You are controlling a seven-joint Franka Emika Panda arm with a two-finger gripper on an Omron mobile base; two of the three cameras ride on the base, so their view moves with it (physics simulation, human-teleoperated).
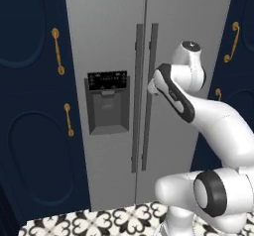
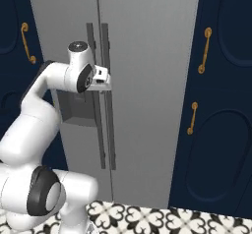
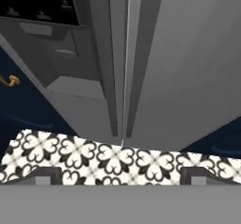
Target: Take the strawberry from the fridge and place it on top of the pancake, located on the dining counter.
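Fridge [image 1: 114,41] closed, both doors shut, handles [image 1: 145,96] paired at the centre seam. Gripper [image 2: 106,83] at the handles, roughly 9 o'clock of the right door, jaws spread wide, holding nothing. Arm [image 1: 218,126] bent, forearm reaching level toward the seam. Tiled floor [image 3: 117,159] below.

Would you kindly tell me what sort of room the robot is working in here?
Most likely a home kitchen: a tall silver-grey two-door fridge with a dispenser, navy cabinets with brass handles, and a black-and-white patterned tile floor.
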